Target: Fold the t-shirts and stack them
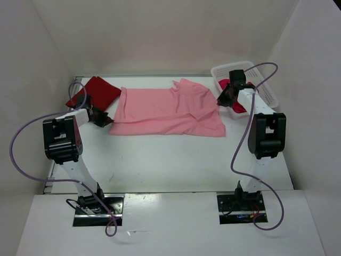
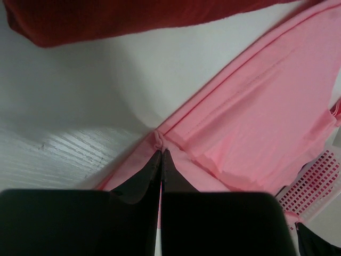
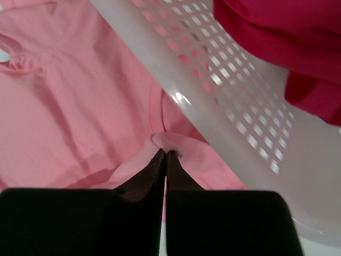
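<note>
The light pink t-shirt (image 1: 168,111) lies spread across the back of the table. My left gripper (image 1: 104,120) is shut on its left hem corner; the left wrist view shows a pinch of pink t-shirt (image 2: 256,112) cloth at the left gripper (image 2: 161,151) tips. My right gripper (image 1: 225,97) is shut on the shirt's right edge, with a fold of pink t-shirt (image 3: 80,101) bunched at the right gripper (image 3: 166,152) tips. A dark red t-shirt (image 1: 94,92) lies folded at the back left, also seen as the dark red t-shirt (image 2: 122,18). A magenta-crimson t-shirt (image 3: 287,37) sits in the basket.
The white lattice basket (image 1: 266,88) stands at the back right, right beside my right gripper; the basket wall (image 3: 229,101) crosses the right wrist view. White enclosure walls surround the table.
</note>
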Controlling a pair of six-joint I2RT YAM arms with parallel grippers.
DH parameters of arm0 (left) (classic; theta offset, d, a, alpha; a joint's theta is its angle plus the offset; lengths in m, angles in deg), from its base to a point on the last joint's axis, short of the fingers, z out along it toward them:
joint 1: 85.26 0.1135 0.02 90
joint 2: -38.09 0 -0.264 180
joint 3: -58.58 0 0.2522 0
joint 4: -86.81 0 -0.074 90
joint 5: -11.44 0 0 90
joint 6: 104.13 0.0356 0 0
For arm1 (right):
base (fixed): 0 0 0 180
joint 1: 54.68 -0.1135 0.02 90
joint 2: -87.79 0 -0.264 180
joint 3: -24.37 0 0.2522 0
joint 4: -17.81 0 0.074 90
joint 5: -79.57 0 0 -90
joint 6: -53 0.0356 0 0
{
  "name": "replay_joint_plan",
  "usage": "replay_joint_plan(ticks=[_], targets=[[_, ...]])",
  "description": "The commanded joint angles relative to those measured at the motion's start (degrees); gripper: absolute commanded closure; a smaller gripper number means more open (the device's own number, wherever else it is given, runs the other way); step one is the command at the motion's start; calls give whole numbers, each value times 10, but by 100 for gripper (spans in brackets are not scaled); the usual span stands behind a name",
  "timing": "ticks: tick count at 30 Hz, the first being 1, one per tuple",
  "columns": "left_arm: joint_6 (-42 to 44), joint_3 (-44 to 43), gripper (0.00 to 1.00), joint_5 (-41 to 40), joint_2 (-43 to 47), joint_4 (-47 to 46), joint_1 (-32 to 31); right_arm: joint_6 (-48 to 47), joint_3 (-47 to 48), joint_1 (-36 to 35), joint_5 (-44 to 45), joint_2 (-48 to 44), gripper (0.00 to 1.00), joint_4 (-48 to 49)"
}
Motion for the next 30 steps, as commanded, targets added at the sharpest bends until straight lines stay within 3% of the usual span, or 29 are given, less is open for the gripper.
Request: replay_joint_plan(ticks=[1,6,11,15,16,20,23,25,26,28,30], targets=[[-7,-16,100,-13,-11,-24,-1,-19,72,-23,28,34,100,22],[-7,-24,99,-19,-33,-30,-12,-31,128,-28,45,85,100,8],[-13,-31,91,-26,-30,-35,-17,-31,157,-34,65,134,100,15],[3,-10,58,-50,17,-42,-17,-31,163,-41,65,134,83,27],[8,2,45,-50,32,-42,-17,-31,163,-41,65,125,75,27],[26,46,20,-66,112,-42,-11,-25,152,-47,65,58,62,33],[26,88,19,-60,148,-42,-6,-25,92,-47,58,-13,57,48],[17,136,24,-42,160,-50,-6,-25,21,-47,58,-53,57,67],[12,151,29,-37,160,-60,-6,-25,-31,-47,53,-90,73,68],[1,183,45,-32,160,-74,-6,-14,-84,-47,53,-124,93,83],[1,189,53,-27,154,-74,-6,-1,-164,-47,48,-166,99,88]])
